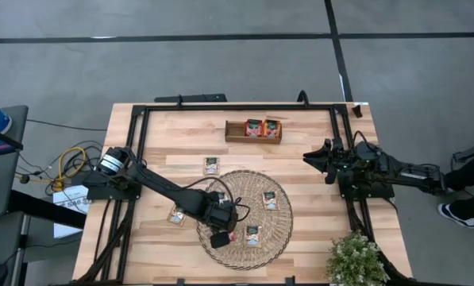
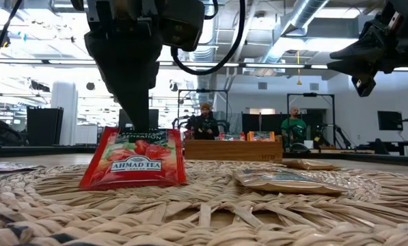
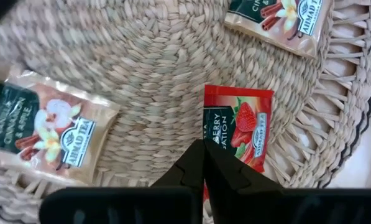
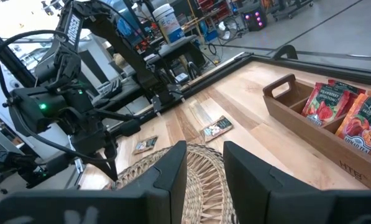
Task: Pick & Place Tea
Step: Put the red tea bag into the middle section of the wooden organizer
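Left tool (image 3: 203,163) pinches an upright red strawberry tea sachet (image 2: 134,158); right tool (image 4: 205,169) parted, empty

red sachet (image 2: 134,158): "AHMAD TEA" | cream sachet (image 3: 45,130): "AHMAD TEA" | tray sachet (image 4: 322,101): "PEACH"

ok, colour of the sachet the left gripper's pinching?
Red sachet with strawberries, dark green top band; low view shows it best.

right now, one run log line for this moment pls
left gripper: shut on red tea sachet, upright on woven mat | right gripper: open, waiting near wooden tray
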Tool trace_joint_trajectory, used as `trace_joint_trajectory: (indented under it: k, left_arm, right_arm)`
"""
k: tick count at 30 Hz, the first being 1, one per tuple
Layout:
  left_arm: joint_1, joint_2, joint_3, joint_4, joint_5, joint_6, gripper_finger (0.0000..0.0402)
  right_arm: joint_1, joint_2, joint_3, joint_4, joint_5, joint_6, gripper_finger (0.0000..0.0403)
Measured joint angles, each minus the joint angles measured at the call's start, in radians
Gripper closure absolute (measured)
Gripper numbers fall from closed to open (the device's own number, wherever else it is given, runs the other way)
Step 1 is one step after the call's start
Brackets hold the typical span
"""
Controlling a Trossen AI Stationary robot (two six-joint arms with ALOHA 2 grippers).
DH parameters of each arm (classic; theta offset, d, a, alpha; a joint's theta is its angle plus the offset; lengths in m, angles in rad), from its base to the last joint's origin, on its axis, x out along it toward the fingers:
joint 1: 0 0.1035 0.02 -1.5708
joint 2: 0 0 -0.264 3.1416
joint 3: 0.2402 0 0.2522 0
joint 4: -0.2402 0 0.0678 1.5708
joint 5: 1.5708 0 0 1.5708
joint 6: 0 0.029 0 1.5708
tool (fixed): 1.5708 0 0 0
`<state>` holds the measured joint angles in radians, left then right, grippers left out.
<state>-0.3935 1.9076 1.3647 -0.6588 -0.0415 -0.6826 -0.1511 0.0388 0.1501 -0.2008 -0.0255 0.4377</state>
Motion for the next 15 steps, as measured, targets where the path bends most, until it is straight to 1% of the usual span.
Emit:
trace_joint_trajectory:
  k: [3, 7, 12, 15]
  left_arm:
    - [0.0, -0.01, 0.002, 0.003, 0.001, -0.01, 0.0401]
    - [0.0, -0.019, 0.035, -0.006, -0.009, -0.01, 0.0401]
    - [0.001, -0.023, 0.087, -0.023, -0.032, 0.012, 0.0401]
    - [0.001, -0.023, 0.109, -0.032, -0.041, 0.017, 0.0401]
  right_arm:
    - [0.0, 0.0, 0.0, 0.0, 0.0, 0.0, 0.0305]
    - [0.0, 0.0, 0.0, 0.0, 0.0, 0.001, 0.0305]
    - [0.0, 0.0, 0.0, 0.003, -0.003, 0.066, 0.0305]
    - [0.0, 0.0, 0.0, 0.0, -0.042, 0.093, 0.0305]
